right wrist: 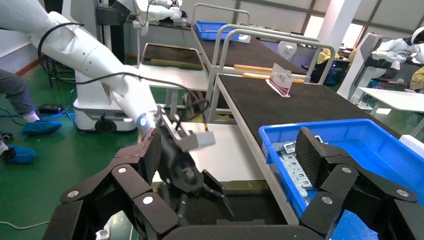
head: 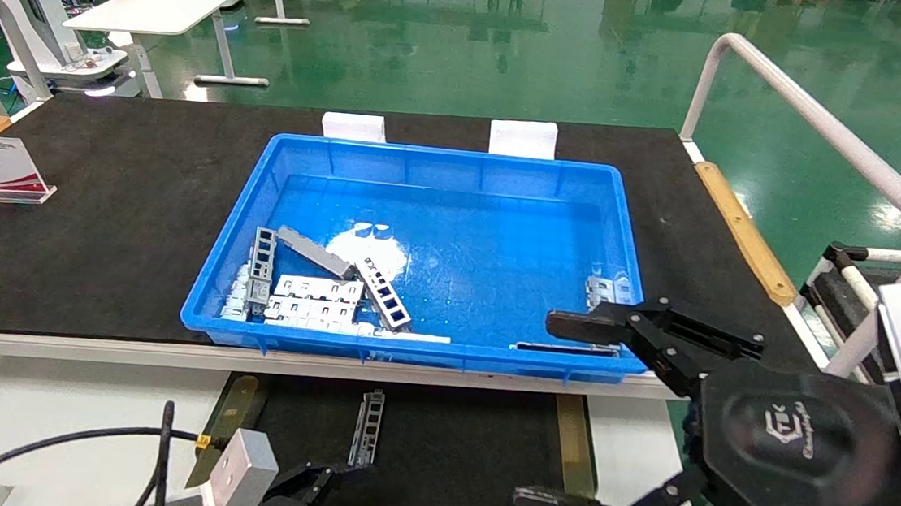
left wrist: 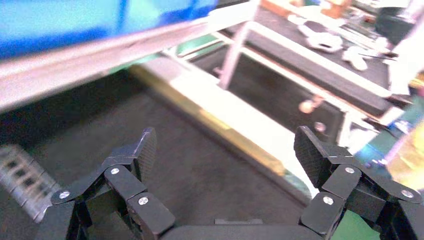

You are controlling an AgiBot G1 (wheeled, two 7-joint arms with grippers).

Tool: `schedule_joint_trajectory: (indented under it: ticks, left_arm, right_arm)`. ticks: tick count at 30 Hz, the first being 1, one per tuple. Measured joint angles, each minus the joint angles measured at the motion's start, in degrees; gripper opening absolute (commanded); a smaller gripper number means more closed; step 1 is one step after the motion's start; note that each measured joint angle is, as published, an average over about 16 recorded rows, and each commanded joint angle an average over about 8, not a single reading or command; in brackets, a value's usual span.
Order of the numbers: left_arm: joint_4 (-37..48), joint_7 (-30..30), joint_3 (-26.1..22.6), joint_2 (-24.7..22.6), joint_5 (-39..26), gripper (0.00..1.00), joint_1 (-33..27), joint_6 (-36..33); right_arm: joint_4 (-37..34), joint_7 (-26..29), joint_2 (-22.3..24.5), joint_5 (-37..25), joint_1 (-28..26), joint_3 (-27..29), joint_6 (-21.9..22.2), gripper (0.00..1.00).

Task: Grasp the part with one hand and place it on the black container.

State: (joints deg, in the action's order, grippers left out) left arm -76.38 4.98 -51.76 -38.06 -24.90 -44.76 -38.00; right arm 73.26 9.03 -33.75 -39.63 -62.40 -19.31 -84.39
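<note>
Already, the part (head: 367, 428) is lying on the black container (head: 450, 449) below the blue bin (head: 625, 219), so you are looking at the release step. Just beside it, your left gripper (head: 304, 481) is hanging wide open and holding nothing; contact seems to be gone. Your right gripper (head: 555, 413) is gaping empty over the bin's corner. Next, lift the left arm clear.

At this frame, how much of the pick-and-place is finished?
Done, it seems: one part already lies on the black container, below the blue bin. In hand: nothing. The left gripper is open and empty just beside that part, and the right gripper is open, hovering at the bin's near right corner. Left: several more metal pieces remain in the bin.
</note>
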Motion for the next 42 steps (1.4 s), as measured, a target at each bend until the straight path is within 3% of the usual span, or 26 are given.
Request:
schedule_joint_trajectory:
  ticks: [17, 42]
  left_arm:
    - [-0.55, 0.34, 2.04, 3.06, -0.64, 1.0, -8.03, -13.25]
    - [0.89, -1.38, 4.69, 0.76, -3.4, 1.0, -22.26, -17.88]
  right_arm:
    - [0.0, -0.01, 0.01, 0.02, -0.01, -0.02, 0.01, 1.0]
    - [0.0, -0.03, 0.02, 0.04, -0.01, -0.06, 0.02, 1.0]
